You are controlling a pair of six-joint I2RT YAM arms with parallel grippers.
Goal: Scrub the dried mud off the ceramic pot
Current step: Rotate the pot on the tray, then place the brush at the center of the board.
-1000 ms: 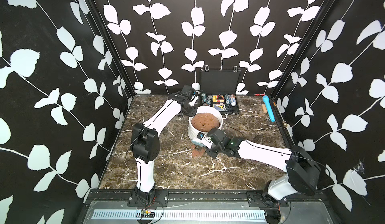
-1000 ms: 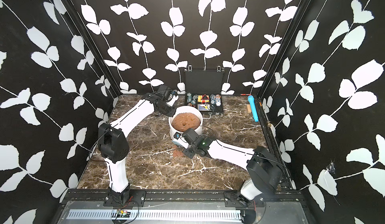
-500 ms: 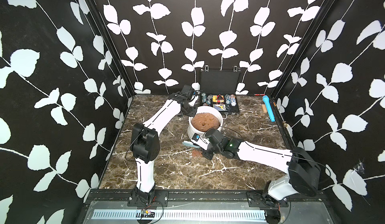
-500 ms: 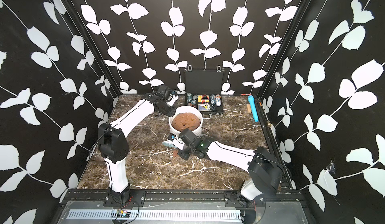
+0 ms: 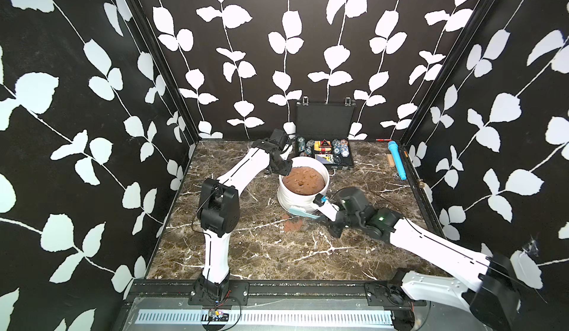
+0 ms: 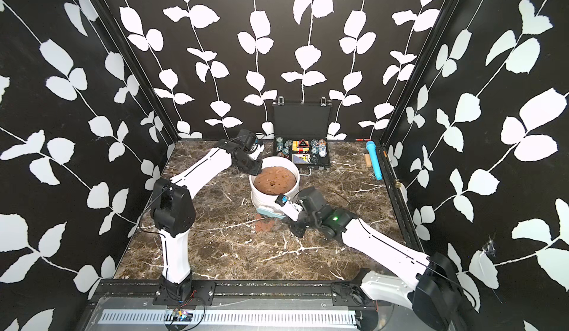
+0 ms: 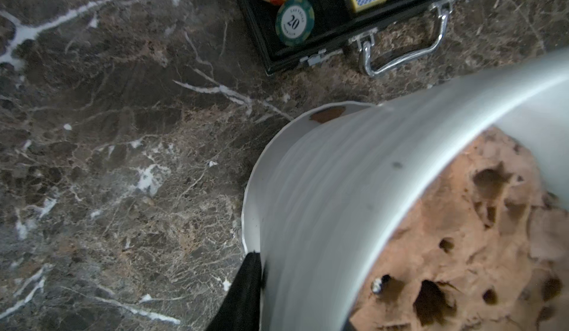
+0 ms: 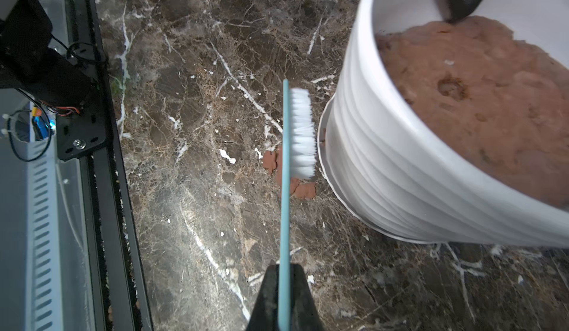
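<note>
Our right gripper (image 8: 284,283), clamping the blue brush (image 8: 285,209), has swung back; bristles (image 8: 303,132) face the ceramic pot (image 8: 385,166) wall, just beside. Whether our left gripper (image 5: 284,169) grips the rim, we cannot tell.

The pot (image 7: 338,190) is blurred and cut off in the left wrist view. The mud flakes (image 8: 270,160) are partly hidden by the brush (image 8: 303,132). The left claw (image 5: 284,169) is slightly open.

"20" on green poker chip (image 7: 294,21) in blk case (image 7: 329,27); other txt illegible.
</note>
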